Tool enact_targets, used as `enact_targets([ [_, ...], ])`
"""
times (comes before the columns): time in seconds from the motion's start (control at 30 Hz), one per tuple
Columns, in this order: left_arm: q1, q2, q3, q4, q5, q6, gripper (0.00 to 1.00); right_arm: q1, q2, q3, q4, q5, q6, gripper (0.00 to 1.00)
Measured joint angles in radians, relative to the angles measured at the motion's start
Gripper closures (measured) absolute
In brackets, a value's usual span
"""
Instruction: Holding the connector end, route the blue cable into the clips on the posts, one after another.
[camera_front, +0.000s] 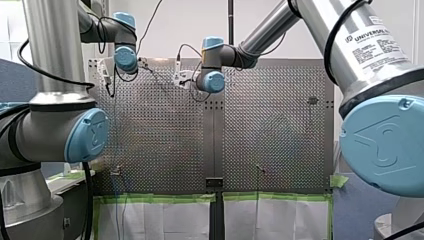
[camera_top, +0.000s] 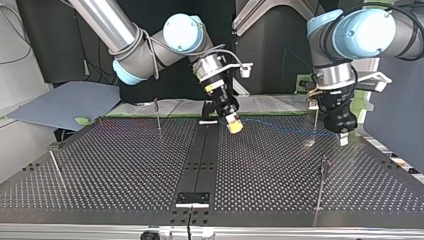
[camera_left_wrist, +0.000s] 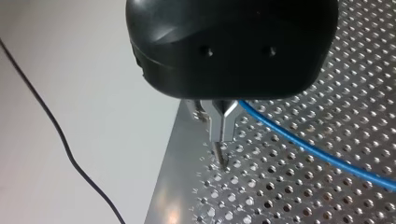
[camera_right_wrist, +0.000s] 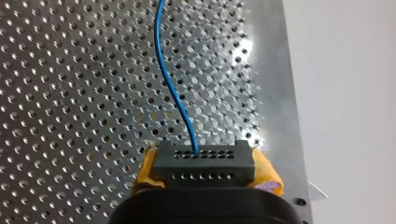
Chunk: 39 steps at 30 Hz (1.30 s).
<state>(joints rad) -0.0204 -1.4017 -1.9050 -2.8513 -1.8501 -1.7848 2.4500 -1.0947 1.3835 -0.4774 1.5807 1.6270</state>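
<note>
My right gripper (camera_right_wrist: 205, 161) is shut on the black connector (camera_right_wrist: 204, 170), which sits between its yellow pads (camera_right_wrist: 267, 173). The blue cable (camera_right_wrist: 170, 84) leaves the connector and runs ahead over the perforated plate. In the top view this gripper (camera_top: 233, 125) hangs at the plate's back edge, and the cable (camera_top: 280, 128) stretches towards a thin post (camera_top: 316, 120). My left gripper (camera_left_wrist: 223, 156) is black with metal fingers, which are shut with their tips together. The cable (camera_left_wrist: 308, 150) passes behind the base of those fingers; whether it is pinched there is hidden.
More thin posts stand on the plate in the top view: one at the back left (camera_top: 157, 114), one at the left edge (camera_top: 54, 166), one at the front right (camera_top: 322, 182). A black bracket (camera_top: 192, 198) sits on the centre strip.
</note>
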Motion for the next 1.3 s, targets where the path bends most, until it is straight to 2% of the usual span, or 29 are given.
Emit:
enact_targets([
  [0.17,0.006,-0.021,0.003,-0.003,0.026,0.002,1.00,0.008,0.034,-0.035,0.017,-0.005,0.001,1.00],
  [0.47,0.023,-0.020,0.003,-0.001,0.063,-0.002,1.00,0.012,0.044,-0.096,0.036,-0.013,0.002,1.00],
  [0.8,0.045,-0.039,0.030,0.002,0.094,-0.004,1.00,0.007,0.048,-0.131,0.042,-0.016,0.026,1.00],
  [1.13,0.058,-0.049,0.086,-0.009,0.101,-0.005,1.00,0.013,0.085,-0.164,0.044,-0.026,0.032,1.00],
  [1.3,0.060,-0.062,0.090,-0.013,0.102,-0.002,1.00,0.014,0.088,-0.198,0.046,-0.033,0.044,1.00],
])
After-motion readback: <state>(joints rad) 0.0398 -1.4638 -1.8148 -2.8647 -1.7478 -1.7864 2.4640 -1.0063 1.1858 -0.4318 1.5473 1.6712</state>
